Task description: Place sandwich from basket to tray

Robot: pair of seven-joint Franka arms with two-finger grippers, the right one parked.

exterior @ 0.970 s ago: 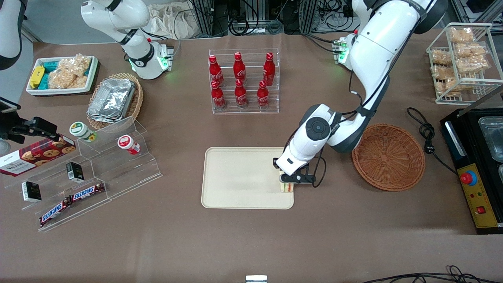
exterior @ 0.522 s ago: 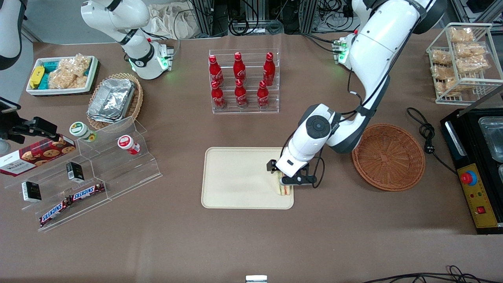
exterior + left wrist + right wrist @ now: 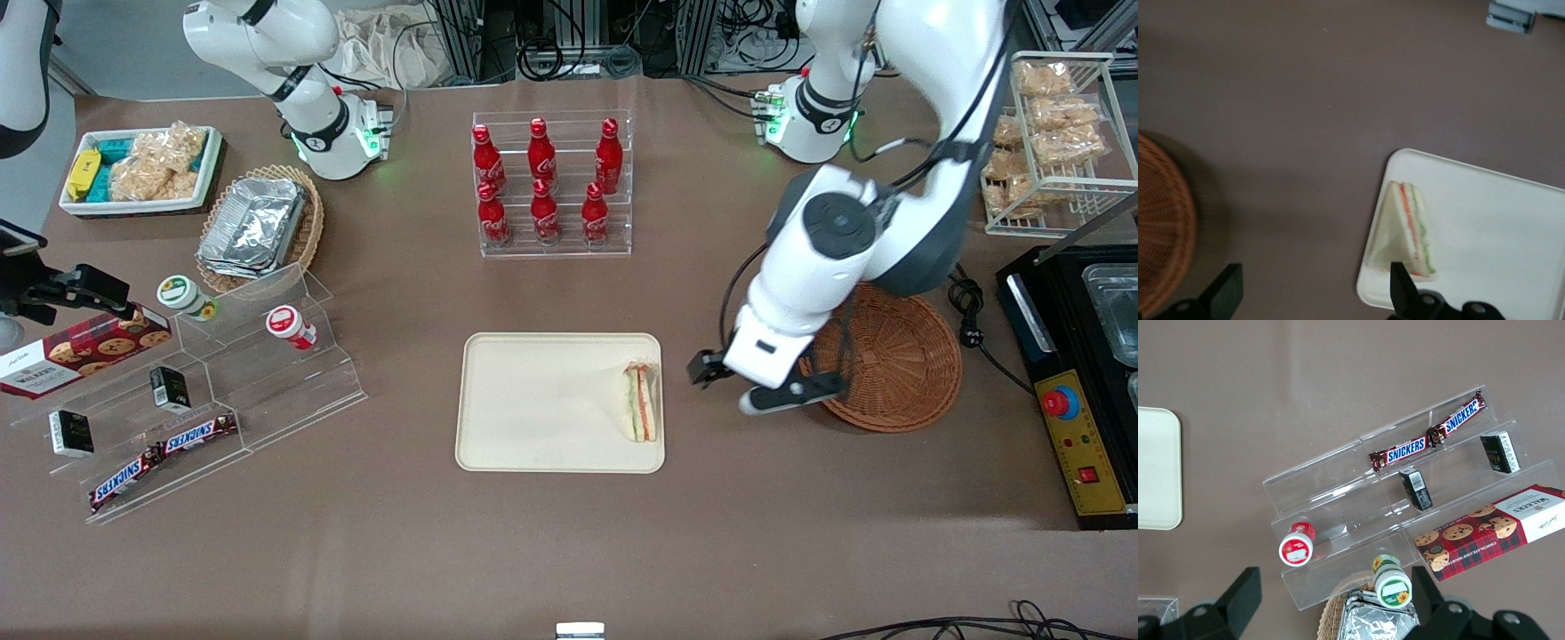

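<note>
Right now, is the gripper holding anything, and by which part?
Nothing. The gripper is open and empty, above the table between the tray and basket; the sandwich lies on the tray.

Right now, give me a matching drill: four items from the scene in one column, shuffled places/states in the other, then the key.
Items
1. sandwich
2. basket
3. gripper
4. red bottles

Places/states
A. standing in a clear rack, farther from the front camera than the tray
B. open, above the bare table between tray and basket
C. lying on the tray near its edge toward the working arm's end
D. holds nothing, partly under the working arm

Pairs: 1-C, 2-D, 3-B, 4-A
</note>
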